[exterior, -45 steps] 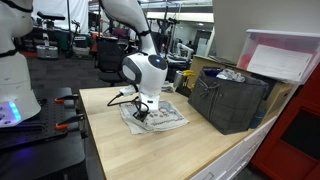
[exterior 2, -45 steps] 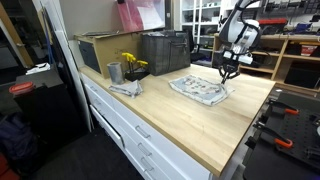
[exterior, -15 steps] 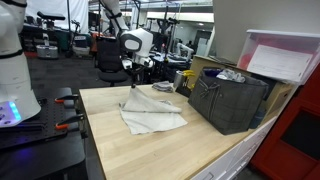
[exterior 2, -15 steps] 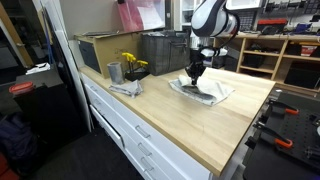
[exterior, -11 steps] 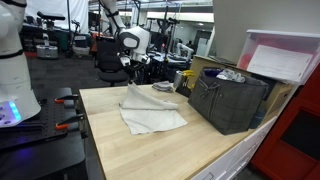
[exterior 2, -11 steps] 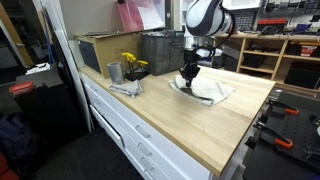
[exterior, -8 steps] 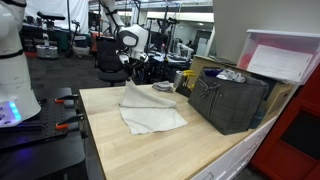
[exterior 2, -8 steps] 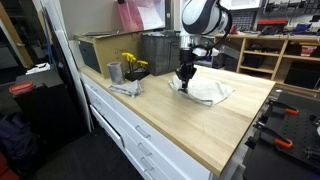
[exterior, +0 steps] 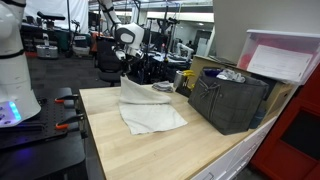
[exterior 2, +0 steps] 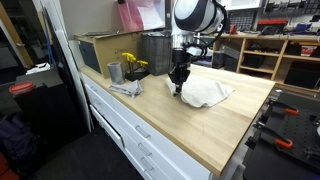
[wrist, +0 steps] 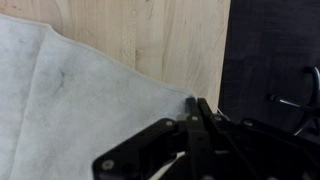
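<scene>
A pale grey cloth (exterior: 150, 113) lies on the light wooden tabletop (exterior: 150, 150) and shows in both exterior views (exterior 2: 205, 94). My gripper (exterior: 124, 77) is shut on one corner of the cloth and holds that corner lifted above the table near its far edge. It also shows in an exterior view (exterior 2: 177, 82). In the wrist view the black fingers (wrist: 197, 108) are pressed together on the cloth's edge (wrist: 70, 110), with the wood (wrist: 160, 35) beyond.
A dark grey crate (exterior: 228, 100) stands on the table beside the cloth, with a clear lidded box (exterior: 285, 55) behind it. A grey cup with yellow-handled tools beside it and a folded rag (exterior 2: 125, 89) sit further along the counter (exterior 2: 200, 130). Red clamps (exterior: 65, 100) lie beside the table.
The gripper has pulled the cloth's corner across the table toward the far edge and lifted it. The cloth has been unfolded, its near part staying in place.
</scene>
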{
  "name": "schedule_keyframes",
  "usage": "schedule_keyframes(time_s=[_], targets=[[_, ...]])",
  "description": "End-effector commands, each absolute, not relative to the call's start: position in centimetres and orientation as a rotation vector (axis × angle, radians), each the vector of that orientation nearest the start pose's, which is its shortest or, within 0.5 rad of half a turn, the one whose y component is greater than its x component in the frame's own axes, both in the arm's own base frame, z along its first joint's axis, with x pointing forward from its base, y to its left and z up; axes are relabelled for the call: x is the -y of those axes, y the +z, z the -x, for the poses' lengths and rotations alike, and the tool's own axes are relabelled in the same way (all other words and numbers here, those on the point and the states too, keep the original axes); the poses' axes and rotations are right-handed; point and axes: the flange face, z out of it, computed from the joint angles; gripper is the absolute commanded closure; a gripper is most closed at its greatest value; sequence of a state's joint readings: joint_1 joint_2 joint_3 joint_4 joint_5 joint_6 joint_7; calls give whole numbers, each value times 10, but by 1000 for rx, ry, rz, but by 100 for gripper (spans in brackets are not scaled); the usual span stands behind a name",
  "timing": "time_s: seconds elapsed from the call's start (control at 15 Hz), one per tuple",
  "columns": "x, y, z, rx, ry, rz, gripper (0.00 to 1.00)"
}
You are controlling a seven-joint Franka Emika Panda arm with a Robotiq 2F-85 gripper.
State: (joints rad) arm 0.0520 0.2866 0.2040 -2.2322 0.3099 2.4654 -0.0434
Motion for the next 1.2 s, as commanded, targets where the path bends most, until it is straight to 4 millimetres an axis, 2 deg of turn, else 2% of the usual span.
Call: schedule_keyframes(time_s=[0.0,0.13,0.2,0.27,0.33,0.6,0.73,0.87,0.93,1.13], targets=[[-157,244,-518,155,155,2886,99],[-167,243,-513,198,166,2886,99],[-171,243,-511,215,173,2885,91],[-173,243,-510,226,180,2883,70],[-174,244,-509,235,183,2880,65],[-166,247,-511,216,167,2887,34],[-150,244,-517,160,142,2916,19],[-123,237,-526,88,112,2952,5],[-107,233,-533,37,84,2970,1],[-66,228,-552,-127,8,2995,0]])
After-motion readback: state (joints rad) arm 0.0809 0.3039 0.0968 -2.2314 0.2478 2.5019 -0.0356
